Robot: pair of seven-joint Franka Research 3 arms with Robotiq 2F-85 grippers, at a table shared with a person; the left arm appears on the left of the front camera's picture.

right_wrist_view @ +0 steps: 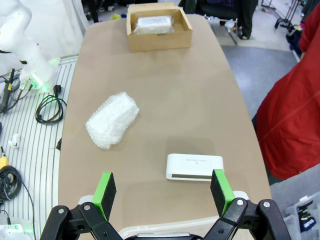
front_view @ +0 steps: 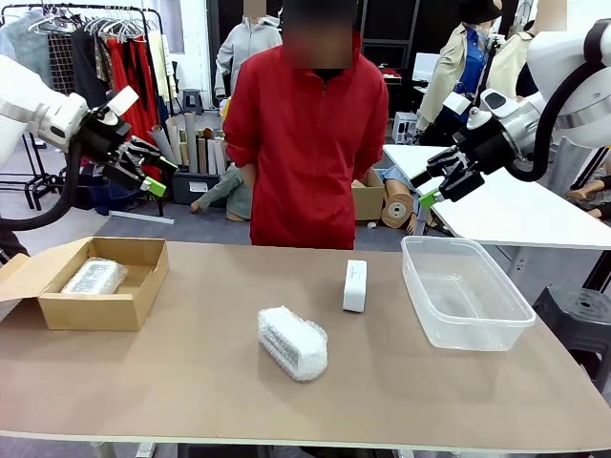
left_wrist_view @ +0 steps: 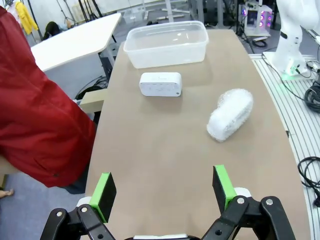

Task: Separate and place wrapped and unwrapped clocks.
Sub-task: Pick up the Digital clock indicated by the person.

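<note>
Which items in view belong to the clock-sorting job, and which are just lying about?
Job:
boxed wrapped clock
loose wrapped clock
bare clock
cardboard box and clear tub, probably the two sorting containers

Lying about, beyond the work table:
clothes rack
white side table
cardboard rolls

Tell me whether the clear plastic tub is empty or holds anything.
Empty: through the clear tub walls only its bare bottom shows. The bare white clock stands outside, beside it.
</note>
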